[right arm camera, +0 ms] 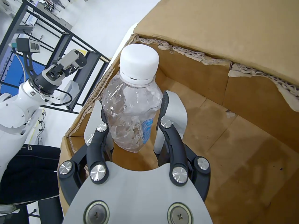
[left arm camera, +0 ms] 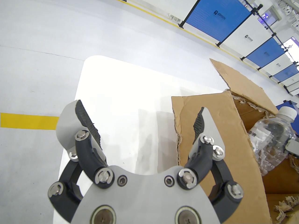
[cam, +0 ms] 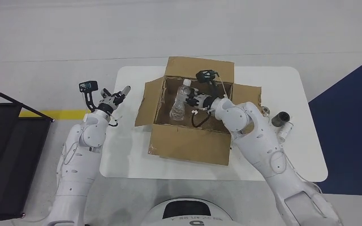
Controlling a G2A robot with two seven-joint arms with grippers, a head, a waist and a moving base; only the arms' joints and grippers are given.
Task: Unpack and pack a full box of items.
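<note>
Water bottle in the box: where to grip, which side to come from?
Take the water bottle by its clear body below the cap, sideways from mid-box, where the right gripper sits. It stands upright close to a cardboard box wall, leaving the mid-box side free.

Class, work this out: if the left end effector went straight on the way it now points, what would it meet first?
Probably the bare white table, just beside the box flap; depth is unclear.
</note>
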